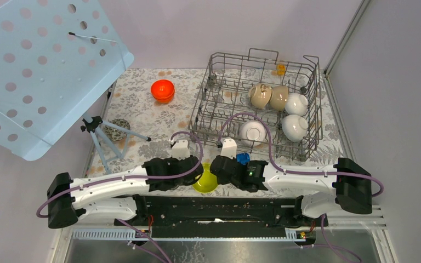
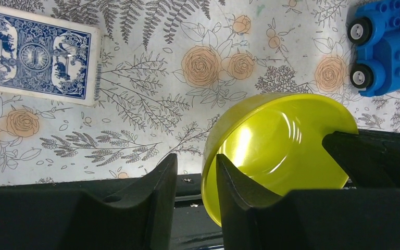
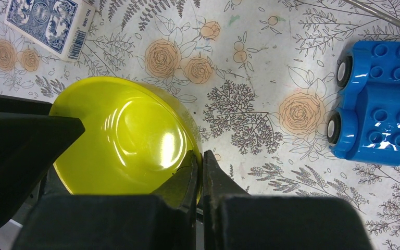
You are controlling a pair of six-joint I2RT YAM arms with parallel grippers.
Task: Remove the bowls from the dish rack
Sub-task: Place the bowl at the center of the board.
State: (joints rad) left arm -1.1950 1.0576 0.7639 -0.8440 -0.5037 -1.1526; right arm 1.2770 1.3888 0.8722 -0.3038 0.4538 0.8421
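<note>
A yellow-green bowl [image 1: 205,183] [image 2: 284,148] [image 3: 117,138] hangs between the two grippers at the table's near edge, partly over the black rail. My right gripper [image 3: 200,153] [image 1: 215,173] is shut on its rim, one finger inside and one outside. My left gripper [image 2: 196,156] [image 1: 197,175] stands open astride the opposite rim, with a gap on the outer side. The grey wire dish rack [image 1: 208,98] at the back right holds two beige bowls [image 1: 260,96] [image 1: 279,96] and three white ones [image 1: 252,130] [image 1: 296,103] [image 1: 295,127]. An orange-red bowl [image 1: 163,90] sits on the table left of the rack.
A blue toy car [image 1: 243,158] [image 2: 383,49] [image 3: 377,104] stands just beyond the bowl. A blue card box [image 2: 34,54] [image 3: 47,23] lies to the left. A speckled ball [image 1: 118,130], a small tripod [image 1: 96,131] and a big perforated blue panel [image 1: 38,66] occupy the left side.
</note>
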